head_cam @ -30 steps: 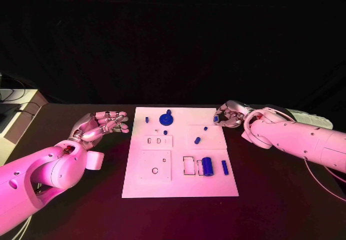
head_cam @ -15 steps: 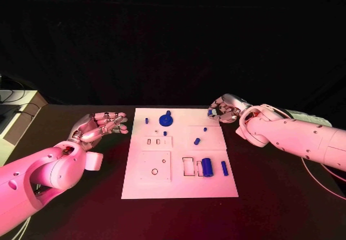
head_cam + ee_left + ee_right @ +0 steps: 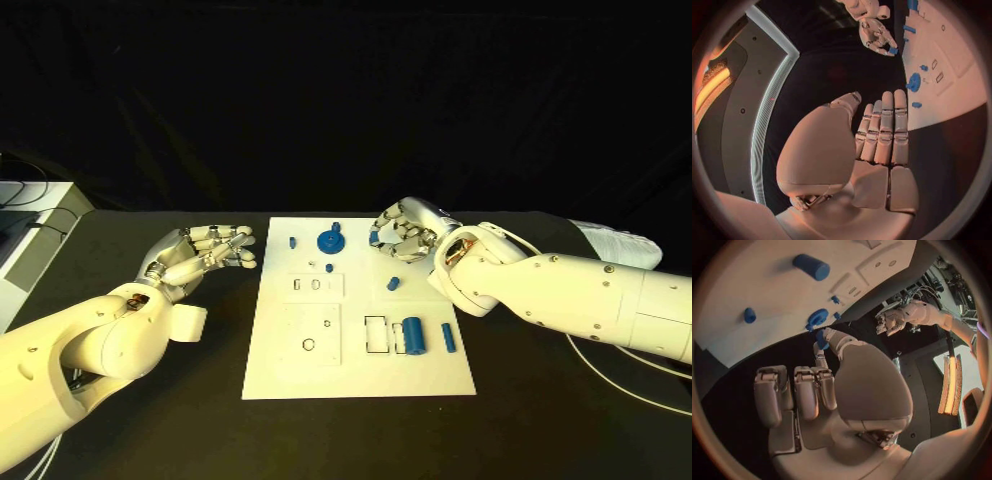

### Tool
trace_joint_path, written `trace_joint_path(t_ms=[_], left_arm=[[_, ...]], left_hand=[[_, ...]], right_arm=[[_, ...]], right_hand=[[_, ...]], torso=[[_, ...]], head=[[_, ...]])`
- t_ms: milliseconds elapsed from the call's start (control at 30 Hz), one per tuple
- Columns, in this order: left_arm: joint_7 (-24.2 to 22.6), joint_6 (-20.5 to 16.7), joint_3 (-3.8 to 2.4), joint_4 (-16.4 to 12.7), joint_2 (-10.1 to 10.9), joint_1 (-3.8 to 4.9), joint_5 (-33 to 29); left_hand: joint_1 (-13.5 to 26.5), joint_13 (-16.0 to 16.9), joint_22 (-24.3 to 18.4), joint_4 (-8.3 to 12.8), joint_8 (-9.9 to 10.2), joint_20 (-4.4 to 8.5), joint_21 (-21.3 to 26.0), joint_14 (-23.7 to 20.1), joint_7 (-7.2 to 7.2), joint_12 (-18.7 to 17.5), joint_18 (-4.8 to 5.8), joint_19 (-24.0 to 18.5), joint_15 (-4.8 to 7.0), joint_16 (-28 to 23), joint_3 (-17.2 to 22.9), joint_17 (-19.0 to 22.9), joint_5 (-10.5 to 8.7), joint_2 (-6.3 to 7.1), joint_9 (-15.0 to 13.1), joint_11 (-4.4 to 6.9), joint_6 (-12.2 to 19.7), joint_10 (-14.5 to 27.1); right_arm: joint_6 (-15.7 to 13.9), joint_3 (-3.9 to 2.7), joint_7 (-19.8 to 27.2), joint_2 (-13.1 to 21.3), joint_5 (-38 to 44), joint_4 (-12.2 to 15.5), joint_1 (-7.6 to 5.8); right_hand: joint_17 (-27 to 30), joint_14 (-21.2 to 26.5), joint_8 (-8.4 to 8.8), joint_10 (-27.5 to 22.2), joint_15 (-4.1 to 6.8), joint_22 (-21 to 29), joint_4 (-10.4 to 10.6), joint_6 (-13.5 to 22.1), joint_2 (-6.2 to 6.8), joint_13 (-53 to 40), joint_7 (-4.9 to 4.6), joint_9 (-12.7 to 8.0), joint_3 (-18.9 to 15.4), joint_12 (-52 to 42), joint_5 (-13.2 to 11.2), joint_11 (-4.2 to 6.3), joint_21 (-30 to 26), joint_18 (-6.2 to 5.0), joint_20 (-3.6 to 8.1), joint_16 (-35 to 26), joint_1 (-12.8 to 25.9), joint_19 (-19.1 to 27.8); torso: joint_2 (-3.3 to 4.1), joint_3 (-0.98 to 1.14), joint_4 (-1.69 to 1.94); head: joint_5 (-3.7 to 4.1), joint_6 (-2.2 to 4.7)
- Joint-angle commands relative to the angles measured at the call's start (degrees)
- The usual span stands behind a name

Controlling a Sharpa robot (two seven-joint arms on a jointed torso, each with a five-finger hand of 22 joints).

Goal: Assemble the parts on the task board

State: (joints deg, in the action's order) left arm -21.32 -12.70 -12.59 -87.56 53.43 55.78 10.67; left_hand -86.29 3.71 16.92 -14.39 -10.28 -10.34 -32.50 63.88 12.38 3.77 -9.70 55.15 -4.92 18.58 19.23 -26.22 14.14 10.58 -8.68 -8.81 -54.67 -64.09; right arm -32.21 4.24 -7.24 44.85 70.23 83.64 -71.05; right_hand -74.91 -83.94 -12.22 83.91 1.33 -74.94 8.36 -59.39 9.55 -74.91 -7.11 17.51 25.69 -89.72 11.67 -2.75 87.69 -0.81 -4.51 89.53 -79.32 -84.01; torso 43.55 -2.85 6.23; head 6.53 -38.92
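The white task board lies mid-table. On it are a blue gear, a short peg, a small slanted piece, a thick blue cylinder and a thin bar. My right hand hovers over the board's far right part. It pinches a small blue piece between thumb and finger; the left wrist view shows that blue piece too. My left hand is off the board's left edge, fingers extended, holding nothing.
Pale equipment stands at the table's far left edge. A white cable runs over the table at the right. The board carries rectangular slots and a round hole.
My right hand has moved left from beyond the board's far right corner to over the board, still carrying the small blue piece. The left hand has stayed put.
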Motion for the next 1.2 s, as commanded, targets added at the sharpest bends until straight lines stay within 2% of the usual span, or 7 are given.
trace_joint_path(t_ms=[33,267,500,733,867,1033,1200], left_arm=[[-0.4,0.3,-0.06,0.0,-0.3,0.01,0.1],[0.1,-0.5,-0.06,-0.1,-0.4,0.01,0.3],[0.3,-0.6,-0.06,-0.1,-0.5,0.01,0.3],[0.4,-0.5,-0.06,-0.1,-0.6,0.02,0.3],[0.5,-0.4,-0.06,-0.1,-0.6,0.02,0.3],[0.5,-0.4,-0.06,-0.2,-0.5,0.02,0.3],[0.6,-0.4,-0.06,-0.2,-0.5,0.02,0.3]], left_hand=[[0.1,0.1,0.1,0.0,0.3,0.16,-0.3,-0.3,0.19,-0.1,-0.48,-0.4,-0.19,-0.2,0.2,-0.1,-0.14,-0.1,-0.1,-0.02,0.3,0.4],[0.2,0.1,0.1,-0.1,0.4,0.15,-0.4,-0.3,0.2,-0.1,-0.5,-0.5,-0.19,-0.2,0.2,-0.1,-0.12,-0.21,-0.1,-0.02,0.3,0.4],[0.2,0.1,0.1,-0.1,0.3,0.15,-0.4,-0.3,0.19,-0.1,-0.51,-0.5,-0.18,-0.2,0.3,-0.1,-0.09,-0.3,-0.1,0.0,0.3,0.3],[0.3,0.1,0.2,-0.1,0.3,0.14,-0.5,-0.3,0.19,-0.1,-0.52,-0.5,-0.18,-0.2,0.3,-0.2,-0.09,-0.34,-0.1,0.0,0.3,0.3],[0.3,0.1,0.2,-0.1,0.3,0.14,-0.5,-0.3,0.19,-0.1,-0.52,-0.5,-0.18,-0.2,0.3,-0.2,-0.09,-0.34,-0.1,0.0,0.3,0.3],[0.4,0.1,0.2,-0.2,0.3,0.13,-0.5,-0.3,0.19,-0.1,-0.52,-0.6,-0.18,-0.2,0.3,-0.2,-0.09,-0.36,-0.1,0.0,0.3,0.3],[0.4,0.1,0.2,-0.2,0.3,0.13,-0.5,-0.3,0.19,-0.1,-0.52,-0.6,-0.18,-0.2,0.3,-0.2,-0.09,-0.36,-0.1,0.0,0.3,0.3]], right_arm=[[-1.6,0.25,-6.3,-0.7,4.0,1.4,0.37],[0.1,0.77,-10.6,-2.3,6.3,3.6,1.41],[2.5,1.04,-13.0,-3.9,8.9,4.9,2.08],[3.6,1.24,-15.4,-6.1,12.6,4.4,2.8],[4.0,1.27,-16.6,-7.1,14.1,4.0,3.15],[4.6,1.29,-17.3,-7.8,15.2,3.7,3.29],[4.9,1.33,-17.8,-8.5,16.4,3.2,3.34]], right_hand=[[-13.2,-5.6,-0.53,6.1,0.33,-13.0,-0.1,-0.4,0.5,-15.1,0.26,0.8,0.0,-0.3,0.3,0.39,-0.3,0.1,0.21,0.0,0.3,-4.7],[-12.9,-5.6,-0.69,6.1,0.33,-12.7,-0.1,-0.4,0.74,-15.1,0.29,0.9,-0.1,-0.3,0.3,0.4,-0.7,-0.01,0.21,-0.1,0.8,-4.5],[-12.9,-5.6,-1.08,6.1,0.36,-12.7,0.3,-0.5,1.1,-15.1,0.38,1.0,-0.4,-0.3,0.0,0.47,-0.7,-0.01,0.23,-0.1,2.0,-4.5],[-12.9,-5.6,-1.24,6.1,0.38,-12.7,0.6,-0.3,1.26,-15.1,0.42,1.0,-0.6,-0.3,-0.4,0.5,-0.7,-0.02,0.25,-0.1,2.7,-4.5],[-12.8,-5.6,-1.25,6.1,0.38,-12.6,0.6,-0.3,1.25,-15.1,0.42,1.0,-0.6,-0.3,-0.4,0.5,-0.8,-0.03,0.25,-0.1,2.7,-4.5],[-12.7,-5.5,-1.26,6.0,0.39,-12.5,0.6,-0.3,1.24,-15.0,0.43,1.0,-0.6,-0.2,-0.4,0.51,-0.9,-0.08,0.25,-0.2,2.8,-4.4],[-12.8,-5.5,-1.3,6.1,0.4,-12.5,0.8,-0.3,1.26,-15.1,0.42,1.0,-0.6,-0.2,-0.4,0.51,-1.0,-0.08,0.26,-0.2,3.0,-4.4]], torso=[[-0.03,-0.11,0.06],[0.16,0.06,-0.08],[0.07,0.06,0.16],[0.04,0.06,0.22],[0.08,0.09,0.14],[0.05,-0.06,0.15],[0.07,0.02,0.12]], head=[[-0.16,-0.1],[-0.73,-0.4],[-0.62,-0.86],[-0.39,-0.95],[-0.58,-0.98],[-0.54,-1.12],[-0.58,-1.29]])
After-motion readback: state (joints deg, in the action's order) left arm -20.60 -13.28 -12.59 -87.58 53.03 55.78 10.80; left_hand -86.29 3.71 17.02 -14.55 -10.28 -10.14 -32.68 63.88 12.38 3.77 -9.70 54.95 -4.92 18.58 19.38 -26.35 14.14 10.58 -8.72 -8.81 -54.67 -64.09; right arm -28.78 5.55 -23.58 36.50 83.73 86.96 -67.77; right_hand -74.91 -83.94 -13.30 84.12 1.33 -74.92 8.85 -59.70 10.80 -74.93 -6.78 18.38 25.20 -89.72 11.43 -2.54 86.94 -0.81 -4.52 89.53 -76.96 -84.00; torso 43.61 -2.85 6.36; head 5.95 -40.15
